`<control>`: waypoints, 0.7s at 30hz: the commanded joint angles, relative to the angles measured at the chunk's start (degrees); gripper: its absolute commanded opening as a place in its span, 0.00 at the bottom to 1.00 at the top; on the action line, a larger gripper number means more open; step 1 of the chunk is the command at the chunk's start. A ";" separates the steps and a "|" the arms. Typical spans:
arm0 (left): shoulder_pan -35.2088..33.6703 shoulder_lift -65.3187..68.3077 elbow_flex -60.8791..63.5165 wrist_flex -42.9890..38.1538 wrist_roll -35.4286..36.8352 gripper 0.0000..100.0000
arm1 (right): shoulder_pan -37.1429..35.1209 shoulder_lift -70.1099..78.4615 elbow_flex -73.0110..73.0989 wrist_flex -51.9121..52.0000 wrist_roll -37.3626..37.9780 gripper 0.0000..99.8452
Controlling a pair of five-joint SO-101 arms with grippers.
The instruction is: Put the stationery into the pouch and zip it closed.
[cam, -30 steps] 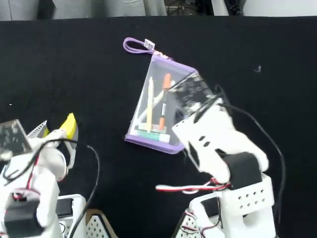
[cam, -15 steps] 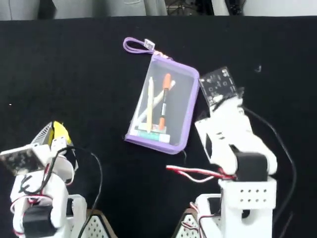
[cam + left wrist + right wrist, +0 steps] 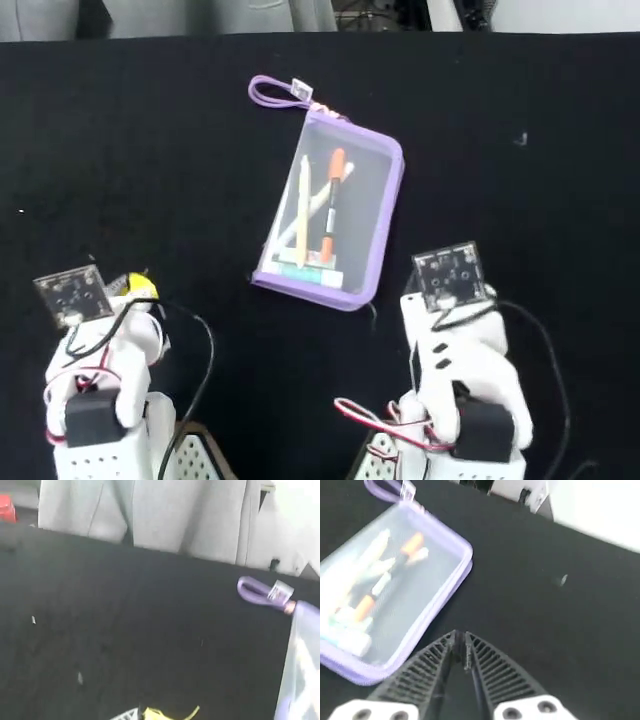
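Broadly, one black cloth-covered worktop (image 3: 120, 150) carries everything. Two white robot arms stand folded at its near edge: the left arm (image 3: 100, 350) and the right arm (image 3: 465, 370), well apart from each other.

One flat, clear plastic pouch with purple trim (image 3: 365, 220) lies on the worktop between and beyond the arms, tilted, nearer the right arm than the left. Neither arm touches it.

The right hand (image 3: 462, 647) has black ribbed fingers (image 3: 492, 672) clenched tip to tip with nothing between them. It hangs over bare worktop just beside the pouch's right edge, apart from it. The left hand (image 3: 135, 288), yellow at its tip, sits well apart from the pouch; it is clenched with nothing in it.

Five pieces of stationery can be counted inside the pouch:
- one orange marker (image 3: 333, 200)
- one pale yellow pencil (image 3: 303, 200)
- one white pen (image 3: 317, 206) lying slantwise across them
- two small green-and-white blocks (image 3: 308, 272) at the near end

One purple loop strap (image 3: 268, 95) trails from the pouch's far corner, with one small white tag (image 3: 300, 91) on it.
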 commanded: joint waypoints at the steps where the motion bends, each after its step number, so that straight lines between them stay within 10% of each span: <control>1: 0.48 -0.09 6.73 0.00 -0.62 0.03 | 1.05 -5.41 2.86 0.09 0.44 0.01; 21: -9.54 0.09 19.47 0.62 -0.62 0.03 | 1.05 -5.85 23.16 0.53 0.44 0.01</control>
